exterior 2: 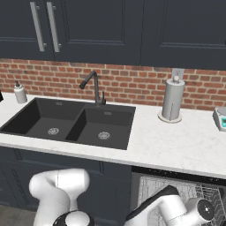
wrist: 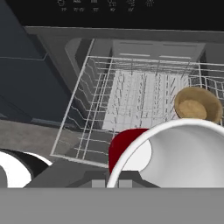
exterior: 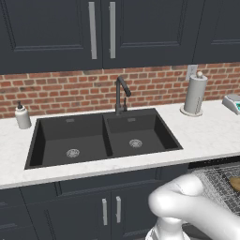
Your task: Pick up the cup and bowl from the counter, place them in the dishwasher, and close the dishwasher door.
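The red cup (wrist: 124,146) with its pale rim looms close in the hand view, and my gripper (wrist: 112,182) is shut on it, just above the near edge of the dishwasher's wire rack (wrist: 100,109). The rack is pulled out of the open dishwasher (exterior 2: 176,174). A tan bowl (wrist: 197,105) sits in the rack's right side, and the bowl (exterior: 236,183) also peeks out at the frame edge in the left base view. My arm reaches down to the rack (exterior: 218,180) below the white counter (exterior: 206,133). The dishwasher door is hard to make out.
A black double sink (exterior: 103,138) with a faucet (exterior: 121,96) is set into the counter. A paper-towel roll (exterior: 195,94), a soap bottle (exterior: 22,116) and a grey-and-teal device (exterior: 233,103) stand on it. Dark cabinets (exterior: 110,208) flank the dishwasher.
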### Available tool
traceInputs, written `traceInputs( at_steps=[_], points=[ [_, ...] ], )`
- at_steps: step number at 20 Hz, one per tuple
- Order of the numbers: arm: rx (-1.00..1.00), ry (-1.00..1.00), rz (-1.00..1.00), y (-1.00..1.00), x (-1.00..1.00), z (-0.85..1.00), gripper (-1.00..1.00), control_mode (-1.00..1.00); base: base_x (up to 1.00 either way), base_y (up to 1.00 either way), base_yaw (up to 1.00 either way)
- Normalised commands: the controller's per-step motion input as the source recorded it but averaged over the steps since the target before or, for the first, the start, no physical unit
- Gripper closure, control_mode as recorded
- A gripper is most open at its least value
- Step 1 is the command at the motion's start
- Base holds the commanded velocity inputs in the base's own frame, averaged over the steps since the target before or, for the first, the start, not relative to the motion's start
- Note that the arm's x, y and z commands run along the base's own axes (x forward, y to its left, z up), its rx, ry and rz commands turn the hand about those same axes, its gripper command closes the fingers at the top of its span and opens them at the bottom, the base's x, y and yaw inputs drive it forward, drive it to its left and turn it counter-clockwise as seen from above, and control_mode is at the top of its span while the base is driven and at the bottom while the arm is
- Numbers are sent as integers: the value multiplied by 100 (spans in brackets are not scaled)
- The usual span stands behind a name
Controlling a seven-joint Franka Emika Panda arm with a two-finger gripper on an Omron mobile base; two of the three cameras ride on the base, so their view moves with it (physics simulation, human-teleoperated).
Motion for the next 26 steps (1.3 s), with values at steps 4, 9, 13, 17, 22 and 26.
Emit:
traceInputs(
  at_steps=[4,9,13,17,22,26],
  points=[
    [8,0,5,-11,59,-33,100,-100,0,0,0],
    [6,0,5,-2,44,-34,100,-100,0,0,0],
    [1,0,3,-1,23,-49,100,-100,0,0,0],
    [0,0,1,-3,13,-58,100,-100,0,0,0],
    [0,0,1,0,23,-53,100,-100,0,0,0],
    [7,5,4,0,29,-24,100,-100,0,0,0]
  ],
)
